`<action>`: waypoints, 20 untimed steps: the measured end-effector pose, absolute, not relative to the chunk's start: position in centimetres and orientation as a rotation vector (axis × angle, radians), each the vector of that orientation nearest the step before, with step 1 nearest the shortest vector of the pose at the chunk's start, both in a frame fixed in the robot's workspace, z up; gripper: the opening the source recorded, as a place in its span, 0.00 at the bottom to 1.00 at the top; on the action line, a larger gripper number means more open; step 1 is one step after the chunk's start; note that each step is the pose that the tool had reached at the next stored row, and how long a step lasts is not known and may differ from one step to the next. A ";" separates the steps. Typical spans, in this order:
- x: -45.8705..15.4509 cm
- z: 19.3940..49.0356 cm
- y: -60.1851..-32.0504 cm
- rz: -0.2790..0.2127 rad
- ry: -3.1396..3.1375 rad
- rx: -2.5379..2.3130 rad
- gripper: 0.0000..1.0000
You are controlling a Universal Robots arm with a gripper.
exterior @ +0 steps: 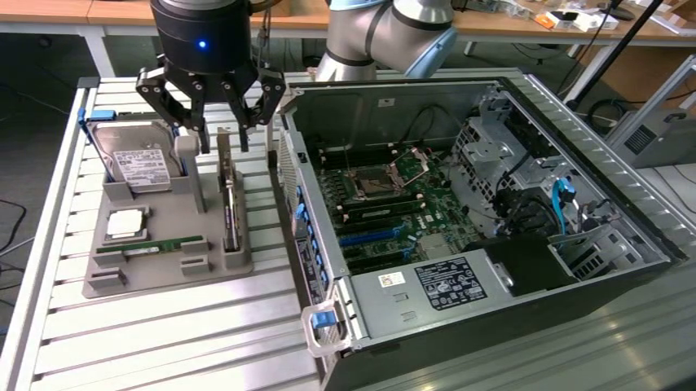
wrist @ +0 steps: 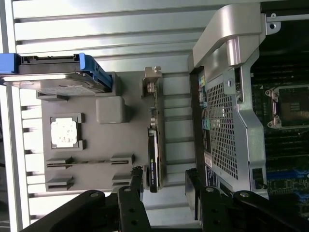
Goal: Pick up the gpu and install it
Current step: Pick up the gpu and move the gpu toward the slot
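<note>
The gpu [exterior: 230, 199] stands on its long edge in a slot of the grey holder tray [exterior: 163, 265], with its silver bracket at the far end. In the wrist view the gpu [wrist: 153, 145] is a thin dark strip with a brownish-green board edge. My gripper [exterior: 223, 130] hangs open above the card's nearer part, one black finger on each side of it. In the wrist view the gripper [wrist: 164, 180] straddles the card's end, and one fingertip [wrist: 136, 175] is close beside it without touching.
The tray also carries a silver hard drive [exterior: 136, 163] in a blue caddy, a CPU [exterior: 125, 221] and a green RAM stick [exterior: 163, 244]. The open computer case [exterior: 609, 220] lies at the exterior view's right, its motherboard [exterior: 392, 204] with blue slots exposed. Slatted aluminium table [exterior: 163, 342] underneath.
</note>
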State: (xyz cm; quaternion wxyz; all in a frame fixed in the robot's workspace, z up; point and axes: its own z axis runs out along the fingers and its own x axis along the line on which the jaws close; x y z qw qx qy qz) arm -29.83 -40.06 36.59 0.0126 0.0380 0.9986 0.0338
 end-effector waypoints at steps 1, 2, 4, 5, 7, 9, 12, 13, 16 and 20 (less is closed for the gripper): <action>-29.8 36.6 -40.1 0.106 3.112 0.118 0.48; -29.8 36.6 -40.1 0.106 3.112 0.119 0.48; -29.8 36.5 -40.1 0.107 3.112 0.119 0.48; -29.8 36.5 -40.1 0.108 3.112 0.118 0.48; -29.8 36.4 -40.1 0.109 3.112 0.119 0.48; -29.8 36.4 -40.1 0.110 3.112 0.119 0.48; -29.8 36.3 -40.1 0.111 3.112 0.119 0.48; -29.8 36.3 -40.1 0.112 3.112 0.119 0.48; -29.8 36.2 -40.1 0.113 3.112 0.119 0.48; -29.8 36.1 -40.1 0.115 3.112 0.119 0.48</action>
